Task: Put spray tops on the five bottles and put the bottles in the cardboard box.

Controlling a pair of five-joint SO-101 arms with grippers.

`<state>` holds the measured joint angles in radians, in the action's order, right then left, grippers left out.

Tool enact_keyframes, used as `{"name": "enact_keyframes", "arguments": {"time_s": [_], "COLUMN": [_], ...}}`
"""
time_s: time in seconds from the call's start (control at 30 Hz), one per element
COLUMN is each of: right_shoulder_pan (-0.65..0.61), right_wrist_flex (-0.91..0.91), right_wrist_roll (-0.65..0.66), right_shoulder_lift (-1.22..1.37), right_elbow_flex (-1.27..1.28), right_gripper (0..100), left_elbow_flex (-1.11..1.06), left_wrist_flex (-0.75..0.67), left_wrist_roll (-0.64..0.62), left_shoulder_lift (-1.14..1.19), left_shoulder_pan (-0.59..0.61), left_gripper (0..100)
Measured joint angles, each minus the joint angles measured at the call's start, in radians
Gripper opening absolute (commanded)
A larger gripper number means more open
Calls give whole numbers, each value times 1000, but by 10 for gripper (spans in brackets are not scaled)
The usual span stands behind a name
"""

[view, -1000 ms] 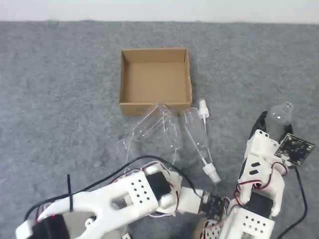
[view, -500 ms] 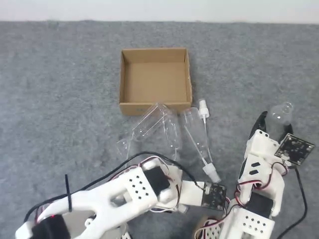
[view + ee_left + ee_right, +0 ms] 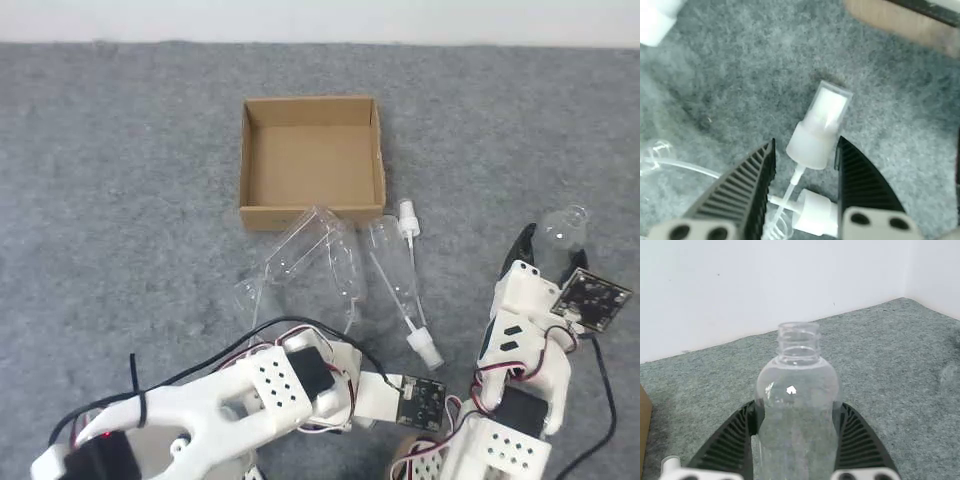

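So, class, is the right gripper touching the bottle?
Touching. In the right wrist view the fingers of the right gripper press both sides of the upright bottle, with no gap.

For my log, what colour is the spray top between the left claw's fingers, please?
The spray top is white; the left wrist view shows it best.

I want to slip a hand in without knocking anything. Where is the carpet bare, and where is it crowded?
Bare grey carpet lies left of the brown cardboard box, and right of it, up to the clear bottle in the right gripper. Crowded: the box's near side, where clear plastic bottles and white spray tops lie close together.
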<state>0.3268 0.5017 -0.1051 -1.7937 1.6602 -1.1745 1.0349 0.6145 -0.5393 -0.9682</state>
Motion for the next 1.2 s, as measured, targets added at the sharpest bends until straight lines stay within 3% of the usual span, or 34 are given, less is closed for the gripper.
{"name": "enact_keyframes", "arguments": {"time_s": [0.27,0.53,0.9,1.03,1.2], "right_shoulder_pan": [0,6,6,6,6], "right_wrist_flex": [0,0,0,0,0], "right_wrist_roll": [0,0,0,0,0], "right_shoulder_lift": [0,0,0,0,0], "right_elbow_flex": [0,0,0,0,0], "right_gripper": [6,6,6,6,6], "left_elbow_flex": [0,115,130,130,130], "left_wrist_flex": [-3,29,51,112,176], "left_wrist_roll": [-3,-3,-18,-21,-25], "left_shoulder_lift": [26,241,253,152,-52], "left_shoulder_pan": [0,-8,-9,0,141], "left_gripper": [145,73,43,47,48]}}
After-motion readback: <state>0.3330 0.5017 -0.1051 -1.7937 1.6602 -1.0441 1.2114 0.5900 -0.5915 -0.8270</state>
